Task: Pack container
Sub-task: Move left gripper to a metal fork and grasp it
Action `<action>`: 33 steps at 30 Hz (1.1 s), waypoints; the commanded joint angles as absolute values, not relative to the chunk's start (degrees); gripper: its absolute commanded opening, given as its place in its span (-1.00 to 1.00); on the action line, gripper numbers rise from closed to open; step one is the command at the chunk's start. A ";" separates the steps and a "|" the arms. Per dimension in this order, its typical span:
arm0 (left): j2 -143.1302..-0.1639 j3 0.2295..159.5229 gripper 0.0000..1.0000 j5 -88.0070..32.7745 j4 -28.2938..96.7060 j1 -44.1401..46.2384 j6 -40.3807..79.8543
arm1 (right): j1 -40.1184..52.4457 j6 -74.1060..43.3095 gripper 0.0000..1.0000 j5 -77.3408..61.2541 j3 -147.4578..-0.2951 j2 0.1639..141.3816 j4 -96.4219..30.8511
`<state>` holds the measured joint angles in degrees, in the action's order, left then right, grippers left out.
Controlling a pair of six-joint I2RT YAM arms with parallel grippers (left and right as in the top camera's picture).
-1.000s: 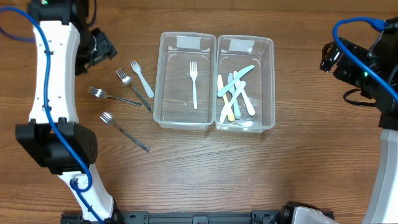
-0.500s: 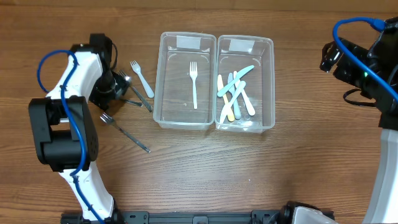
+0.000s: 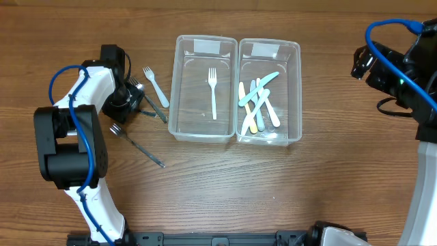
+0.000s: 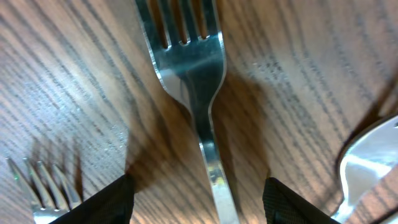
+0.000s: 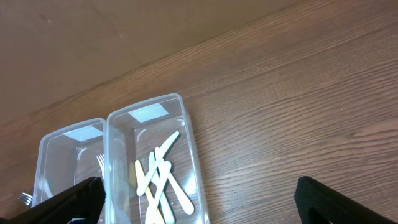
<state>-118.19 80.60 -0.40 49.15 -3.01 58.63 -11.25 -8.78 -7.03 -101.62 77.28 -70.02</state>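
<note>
Shows a wooden bench (image 3: pixel 273 184) from above, with two clear plastic containers side by side at its middle, long walls touching. Holds one white plastic fork (image 3: pixel 213 92) in the left container (image 3: pixel 176 102), lying lengthwise on the floor of the tub. Holds a loose heap of pastel plastic knives (image 3: pixel 258 109) in the right container (image 3: pixel 299 89), crossed over one another.

Left of the containers, on bare wood: a second white fork (image 3: pixel 156 86), near the left container's wall; a cluster of metal forks (image 3: pixel 157 112), partly hidden under the left claw (image 3: pixel 128 104); and a lone metal fork (image 3: pixel 136 140) lying slantwise nearer the front edge, apart from the rest.

From the left wrist, very close to the wood: a metal fork (image 4: pixel 199 93) running down the middle of the view, tines at the top, handle passing between the two dark fingers (image 4: pixel 106 202) of the left claw (image 4: pixel 199 202). Stands moderately spread, one finger on each side of the handle, with wood visible in both gaps; grips nothing. Catches the tines of another fork (image 4: pixel 43 186) at lower left and part of a third (image 4: pixel 373 155) at the right edge.

From the right wrist: right claw (image 5: pixel 199 193) high above the bench, spread wide and empty, looking down on both containers.
</note>
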 commanded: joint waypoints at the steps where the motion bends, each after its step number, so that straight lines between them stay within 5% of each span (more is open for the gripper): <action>1: -118.65 79.72 0.32 -3.42 47.16 -3.01 59.88 | -11.38 -8.95 1.00 -6.20 -101.97 77.08 -69.80; 5: -118.65 79.72 0.30 0.47 47.09 -3.11 60.90 | -11.38 -8.95 1.00 -6.20 -101.97 77.08 -69.80; 10: -118.67 79.70 -0.07 5.50 49.39 -3.38 65.08 | -11.38 -8.95 1.00 -6.20 -101.97 77.08 -69.80; 19: -118.78 78.94 -0.10 8.14 49.63 -3.40 65.54 | -11.38 -8.97 1.00 -6.20 -101.97 77.08 -69.80; 30: -118.78 77.87 -0.92 8.34 50.76 -4.58 65.56 | -11.38 -8.95 1.00 -6.20 -101.97 77.08 -69.80; 33: -118.78 77.89 -0.92 8.36 48.90 -4.60 61.21 | -11.38 -8.95 1.00 -6.20 -101.97 77.08 -69.80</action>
<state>-118.08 80.12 6.50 50.04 -3.75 65.58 -11.25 -8.80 -7.03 -101.62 77.28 -70.06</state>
